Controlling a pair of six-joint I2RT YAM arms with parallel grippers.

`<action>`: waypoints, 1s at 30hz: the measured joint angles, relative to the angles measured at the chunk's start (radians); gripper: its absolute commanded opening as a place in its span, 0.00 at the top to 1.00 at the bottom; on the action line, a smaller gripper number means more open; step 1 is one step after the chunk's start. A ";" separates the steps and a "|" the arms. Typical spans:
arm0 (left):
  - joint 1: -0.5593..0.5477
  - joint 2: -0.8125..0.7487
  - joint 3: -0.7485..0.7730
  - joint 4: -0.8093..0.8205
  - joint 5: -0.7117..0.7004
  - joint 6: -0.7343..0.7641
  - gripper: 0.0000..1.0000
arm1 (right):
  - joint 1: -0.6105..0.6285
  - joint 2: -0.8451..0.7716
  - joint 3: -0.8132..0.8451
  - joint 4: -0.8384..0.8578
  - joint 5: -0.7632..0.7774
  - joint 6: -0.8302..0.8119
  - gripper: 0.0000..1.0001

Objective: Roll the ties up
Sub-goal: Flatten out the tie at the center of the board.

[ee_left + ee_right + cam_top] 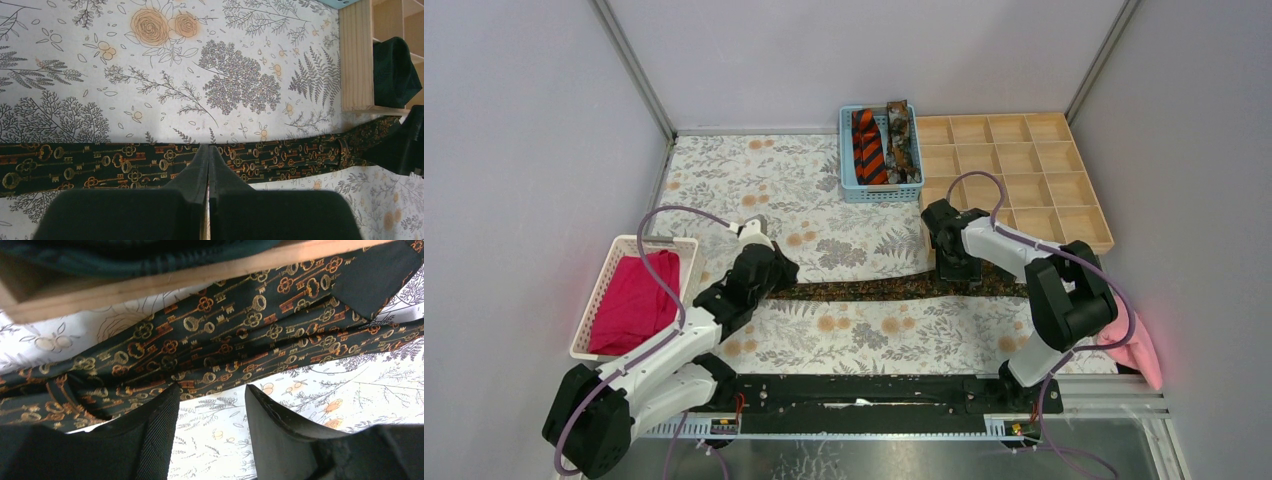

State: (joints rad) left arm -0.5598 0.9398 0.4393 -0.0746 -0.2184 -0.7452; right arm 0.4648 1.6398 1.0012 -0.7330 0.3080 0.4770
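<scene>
Top external view: one key-patterned tie (864, 289) lies unrolled, left to right across the middle of the table, between the left gripper (776, 275) and the right gripper (954, 272). A striped tie (867, 148) and a mottled tie (902, 140) wait in the blue basket (849, 165) at the far centre. No finished coil shows here, so most of the task appears outstanding. The wooden tray (1034, 160) crowds the right gripper's far side; the near side is open cloth.

Left wrist view: the left gripper (208, 150) has its fingers pressed together over the tie (100, 165). Whether fabric is pinched cannot be told. A dark bundle (395, 70) sits in the tray (356, 55), possibly a tie already rolled.

Right wrist view: the right gripper (212, 390) stands partly open and holds nothing, at the near edge of the tie's (240, 335) wide end, which is creased there. The tray's wall (150, 282) is just beyond.
</scene>
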 measured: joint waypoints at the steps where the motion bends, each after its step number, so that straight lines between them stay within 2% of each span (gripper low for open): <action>1: 0.000 0.000 0.000 0.002 0.003 0.000 1.00 | -0.003 0.010 0.000 0.005 0.003 0.000 0.48; 8: 0.000 -0.001 0.000 0.016 0.019 0.004 1.00 | -0.027 0.060 0.002 0.036 -0.004 0.000 0.63; 11: 0.000 -0.005 0.000 0.016 0.021 0.007 1.00 | -0.029 0.067 0.007 0.041 -0.013 -0.002 0.65; 16: 0.000 -0.019 0.000 0.014 0.020 0.014 1.00 | -0.034 0.082 0.018 0.046 -0.038 -0.011 0.83; 25: 0.000 -0.024 -0.001 0.013 0.020 0.020 1.00 | -0.038 0.097 0.038 0.058 -0.040 -0.020 1.00; 30: 0.000 -0.024 -0.001 0.013 0.020 0.023 1.00 | -0.047 0.113 0.087 0.080 -0.037 -0.026 1.00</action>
State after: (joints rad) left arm -0.5598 0.9161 0.4385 -0.0612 -0.1982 -0.7227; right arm 0.4179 1.7531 1.0885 -0.6529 0.2714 0.4507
